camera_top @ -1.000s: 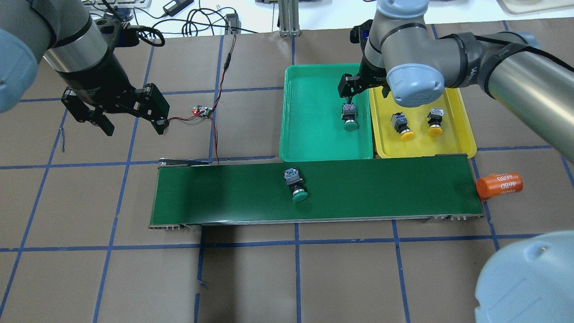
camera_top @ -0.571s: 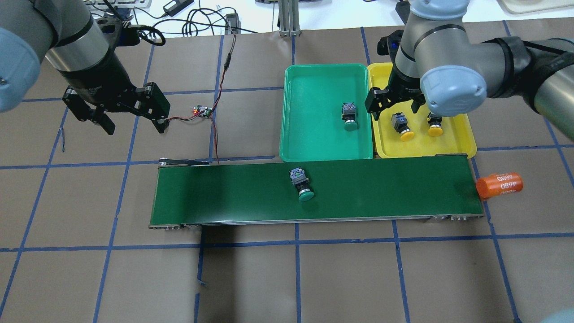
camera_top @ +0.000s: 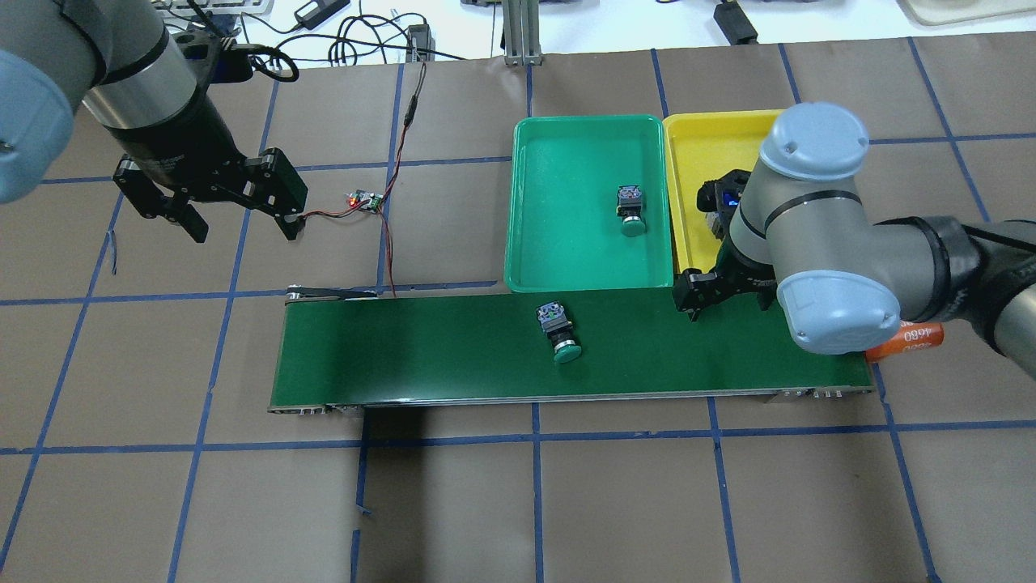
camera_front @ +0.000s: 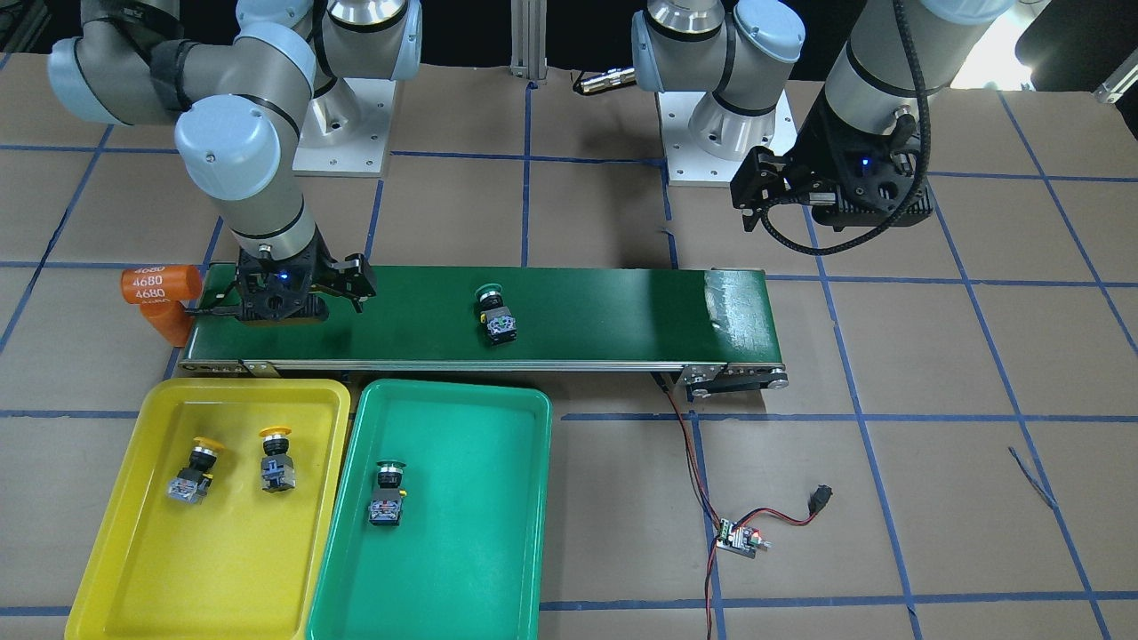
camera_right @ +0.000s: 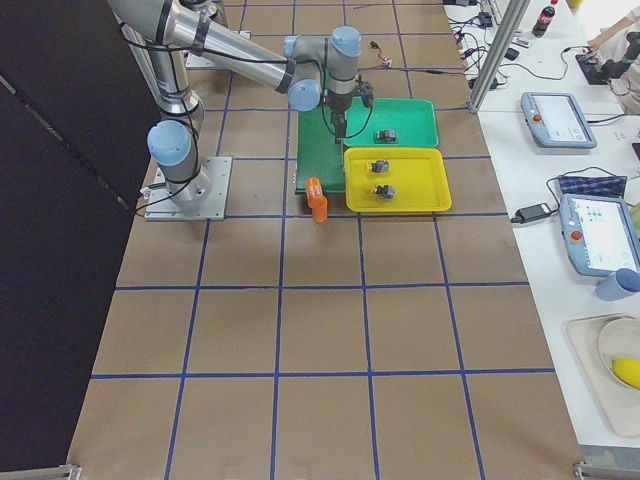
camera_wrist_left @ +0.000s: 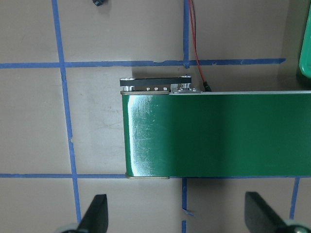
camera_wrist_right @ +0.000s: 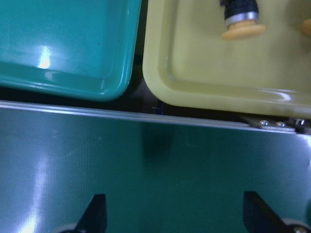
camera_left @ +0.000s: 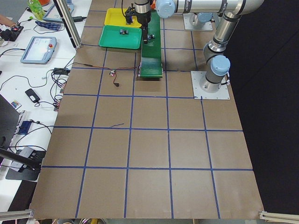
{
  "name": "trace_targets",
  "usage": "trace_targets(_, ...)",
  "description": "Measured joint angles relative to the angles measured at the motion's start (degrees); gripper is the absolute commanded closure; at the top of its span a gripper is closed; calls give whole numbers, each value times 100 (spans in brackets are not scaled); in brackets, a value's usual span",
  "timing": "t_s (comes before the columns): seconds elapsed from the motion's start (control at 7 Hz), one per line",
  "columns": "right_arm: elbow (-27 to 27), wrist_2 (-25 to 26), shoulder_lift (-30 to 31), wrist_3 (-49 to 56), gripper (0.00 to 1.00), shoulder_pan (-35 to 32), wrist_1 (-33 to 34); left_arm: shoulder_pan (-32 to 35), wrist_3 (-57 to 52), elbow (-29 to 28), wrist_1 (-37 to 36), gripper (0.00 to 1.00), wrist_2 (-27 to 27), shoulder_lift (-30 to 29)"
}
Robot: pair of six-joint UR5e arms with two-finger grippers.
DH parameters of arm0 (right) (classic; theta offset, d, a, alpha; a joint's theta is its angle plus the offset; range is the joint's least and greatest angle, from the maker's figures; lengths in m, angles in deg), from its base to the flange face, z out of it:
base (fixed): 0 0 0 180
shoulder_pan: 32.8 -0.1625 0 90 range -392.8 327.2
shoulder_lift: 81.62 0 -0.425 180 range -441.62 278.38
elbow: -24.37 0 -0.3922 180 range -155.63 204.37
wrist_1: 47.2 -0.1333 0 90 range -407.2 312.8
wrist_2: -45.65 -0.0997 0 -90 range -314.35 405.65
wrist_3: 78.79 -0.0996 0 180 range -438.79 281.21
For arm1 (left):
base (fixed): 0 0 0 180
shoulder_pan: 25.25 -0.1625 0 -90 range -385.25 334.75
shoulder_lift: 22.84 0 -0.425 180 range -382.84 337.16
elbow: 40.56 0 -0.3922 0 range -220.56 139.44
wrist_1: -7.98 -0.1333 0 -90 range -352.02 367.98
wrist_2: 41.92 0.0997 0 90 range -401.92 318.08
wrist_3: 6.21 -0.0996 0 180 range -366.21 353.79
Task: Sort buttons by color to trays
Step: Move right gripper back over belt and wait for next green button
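Counter point(camera_top: 486, 502) conveyor point(camera_top: 405, 348) carries one unsorted green button point(camera_top: 560, 330). I hold the right gripper point(camera_front: 300, 289) apart and empty over the conveyor, ready to intercept it.

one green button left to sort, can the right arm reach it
Probably yes: the right pincer hangs open over the belt, with only bare belt between it and the green button.

Silver arms point(camera_top: 797, 223), pale-blue joint caps point(camera_top: 813, 134), black grippers point(camera_top: 243, 231) point(camera_top: 727, 301).
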Motion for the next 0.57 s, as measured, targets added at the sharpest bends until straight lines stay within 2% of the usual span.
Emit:
trace_targets(0.29, 162, -29, 31, -15, 0, -3, 206, 0, 1, 0, -7, 0, 0, 0)
trace_targets(0.57, 101, -51, 62, -48, 0, -28, 272, 0, 1, 0, -13, 0, 0, 0)
